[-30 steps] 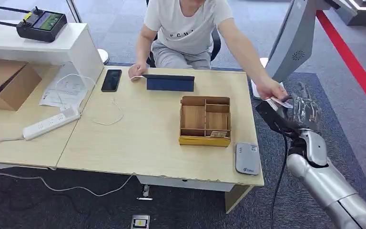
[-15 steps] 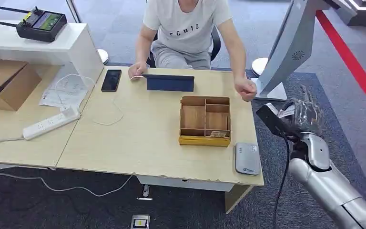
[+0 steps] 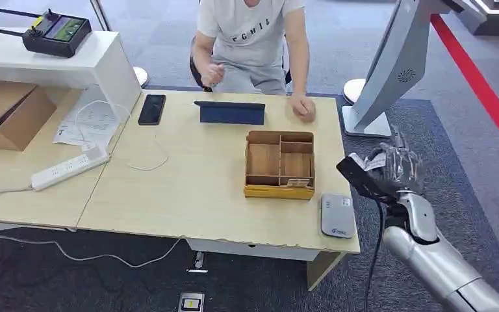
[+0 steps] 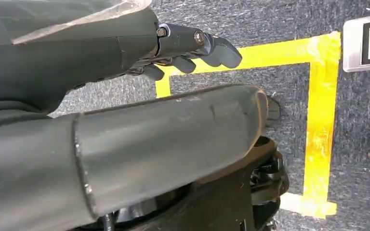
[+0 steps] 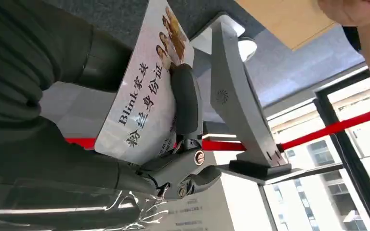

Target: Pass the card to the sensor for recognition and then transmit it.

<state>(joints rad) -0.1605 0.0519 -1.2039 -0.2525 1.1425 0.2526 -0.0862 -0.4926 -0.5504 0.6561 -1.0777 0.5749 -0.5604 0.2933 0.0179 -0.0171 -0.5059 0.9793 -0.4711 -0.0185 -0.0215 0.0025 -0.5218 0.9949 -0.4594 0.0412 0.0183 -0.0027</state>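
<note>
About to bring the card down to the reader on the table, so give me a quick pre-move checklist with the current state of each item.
1. Card held by the right hand: ok, fingers lie across its printed face.
2. Grey card reader uncovered at the table's near right corner: ok.
3. Person's hand away from the reader: ok, it rests at the far edge.
4. Wooden organizer apart from the reader: ok, though close beside it.
5. Right hand beyond the table's right edge, not over the reader: not ok yet.
6. Which card face will meet the reader: cannot tell.
</note>
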